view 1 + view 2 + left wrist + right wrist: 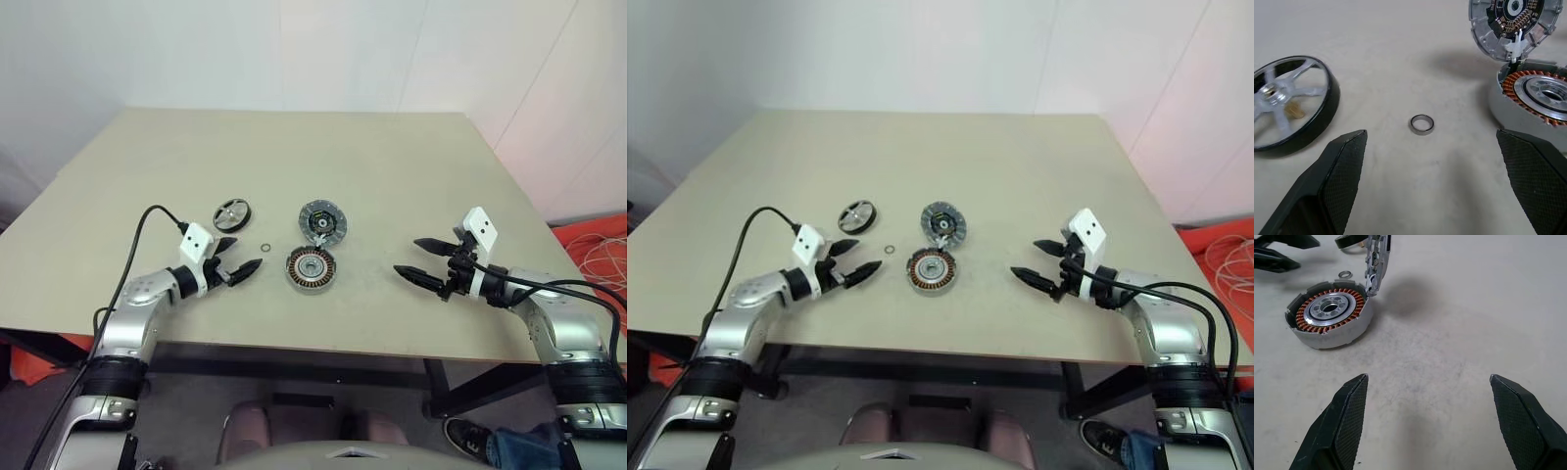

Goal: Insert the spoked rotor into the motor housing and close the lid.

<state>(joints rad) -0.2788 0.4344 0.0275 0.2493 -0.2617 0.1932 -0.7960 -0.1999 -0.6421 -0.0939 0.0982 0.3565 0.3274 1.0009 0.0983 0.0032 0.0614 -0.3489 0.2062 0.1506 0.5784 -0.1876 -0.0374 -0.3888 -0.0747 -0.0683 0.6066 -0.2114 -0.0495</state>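
No readable writing or brand marks on any part; the lid's inner face carries a circuit board with gold pads, too small to read.

Landmark: motor housing [312, 268], lying flat near the middle of the tabletop [294, 157], copper coils facing up, centre bore empty. Lid [322, 221] stands tilted up on the far side of the housing, touching its far rim as if hinged there, board side facing the housing. Spoked rotor [232, 212] lies tilted, to the left of the housing and a little farther back, apart from it. Small ring [265, 248] lies on the surface between rotor and housing, touching neither.

Left gripper [243, 258]: forearm reaches in from the near left edge, pointing toward the housing and slightly down. Jaws spread wide, empty. It sits just left of the housing, near the ring, with the rotor just beyond it.

Right gripper [420, 259]: forearm comes in from the near right edge, pointing left toward the housing, tipped slightly down. Jaws spread wide, empty. Well apart from the housing, bare surface between them.

Room: the far half of the tabletop behind the housing is bare. The housing lies nearer the front edge than the back. Open surface on its right side out to the right gripper.
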